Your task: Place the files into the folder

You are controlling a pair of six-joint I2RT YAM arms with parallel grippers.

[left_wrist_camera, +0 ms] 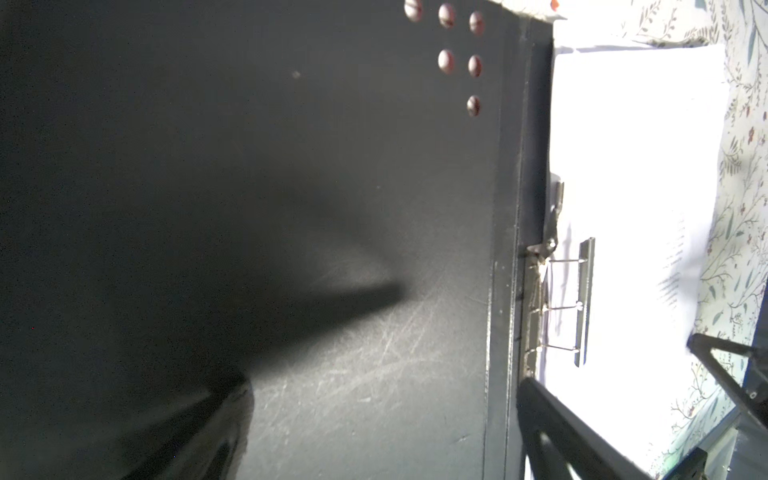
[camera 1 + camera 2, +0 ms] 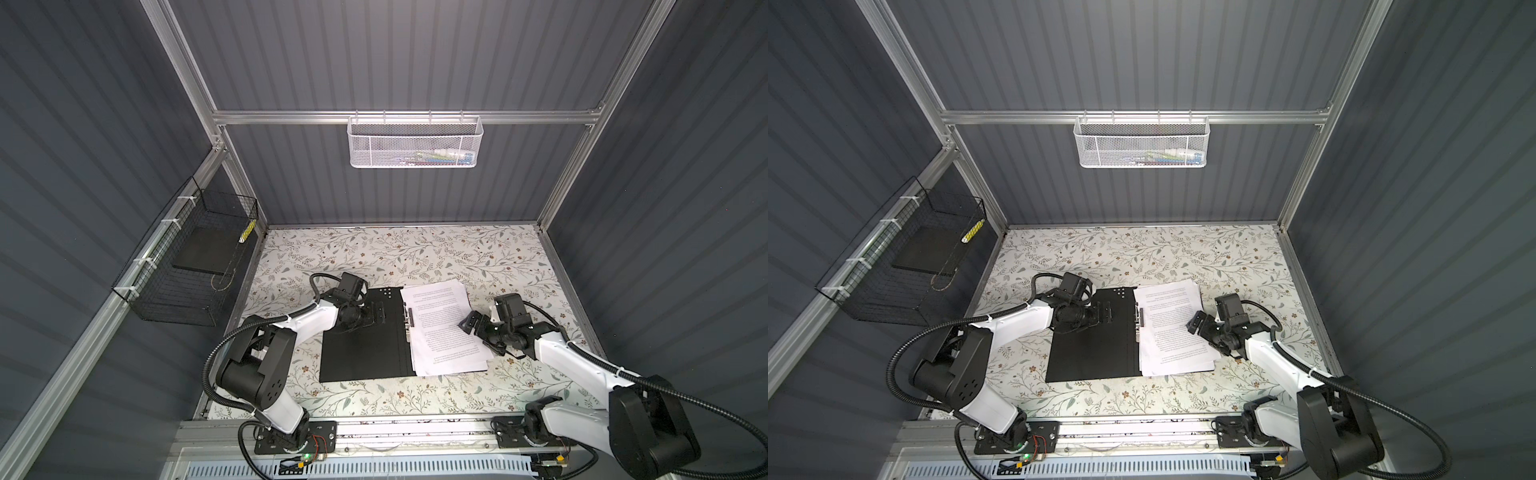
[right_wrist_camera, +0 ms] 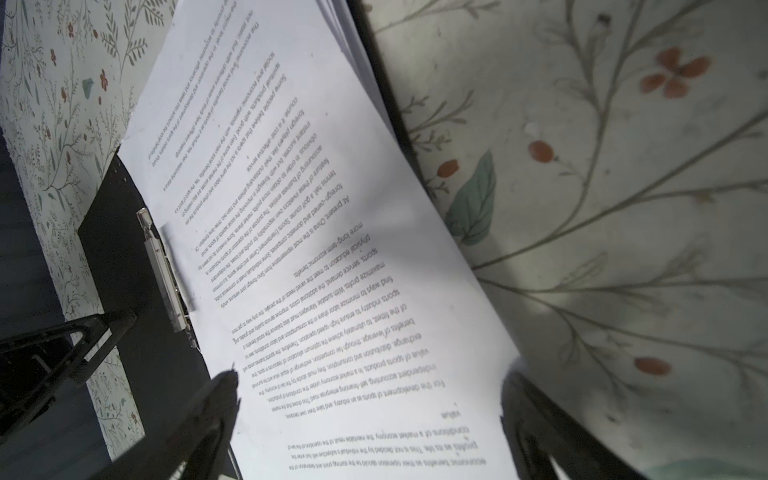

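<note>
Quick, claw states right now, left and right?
Left claw: open, empty, over the folder.
Right claw: open, empty, over the files.

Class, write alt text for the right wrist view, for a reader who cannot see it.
White printed files lie stacked on the open black folder, a metal clip along their spine edge. The right gripper is open, its fingers straddling the sheets, with floral table around.
</note>
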